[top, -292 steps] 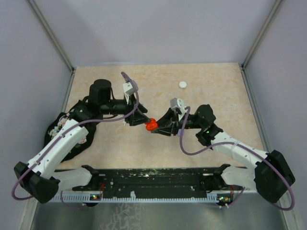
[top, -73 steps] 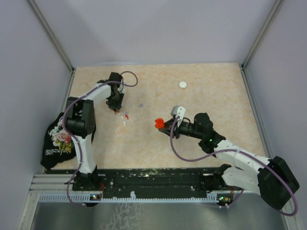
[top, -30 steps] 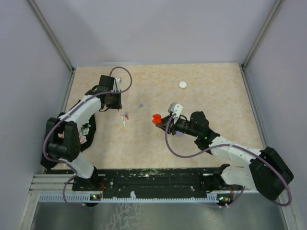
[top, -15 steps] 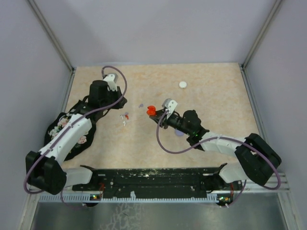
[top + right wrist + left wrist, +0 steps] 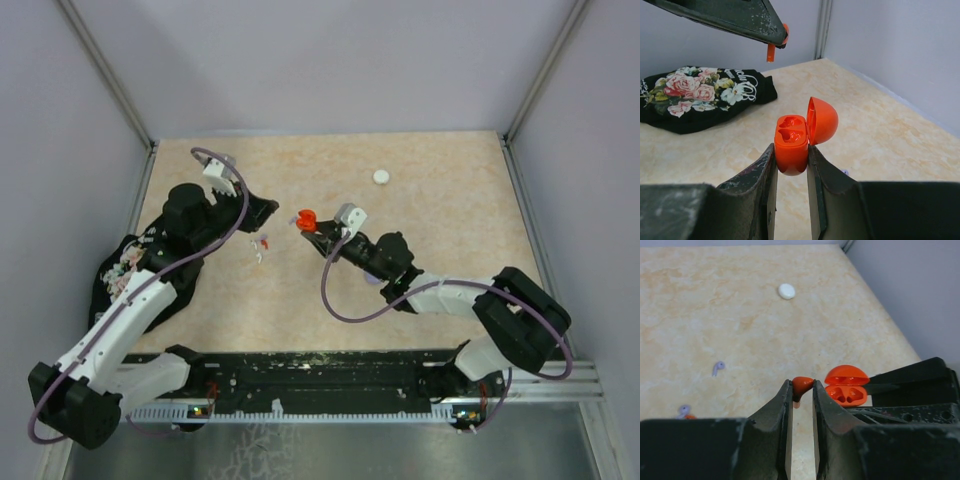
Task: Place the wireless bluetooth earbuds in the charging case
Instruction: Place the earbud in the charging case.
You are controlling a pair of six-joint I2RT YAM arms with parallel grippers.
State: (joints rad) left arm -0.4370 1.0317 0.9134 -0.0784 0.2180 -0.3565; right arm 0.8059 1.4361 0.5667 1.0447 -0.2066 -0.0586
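Beige tabletop (image 5: pixel 450 200), left end effector (image 5: pixel 801 389) pinching red earbud (image 5: pixel 802 382) stem-down, right end effector (image 5: pixel 790 152) clamping open case (image 5: pixel 799 134)

Small red plastic charging case (image 5: pixel 306 218) pinched in black right gripper (image 5: pixel 313 226). Black left gripper (image 5: pixel 272 208) just left of case. Tiny white and lilac earbuds (image 5: pixel 258 255) left of case, nearer arm bases; white round disc (image 5: pixel 381 177) right of case, farther back.

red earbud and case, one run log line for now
left jaws: shut on red earbud | right jaws: shut on red case, lid open | earbud: apart from case, not inserted
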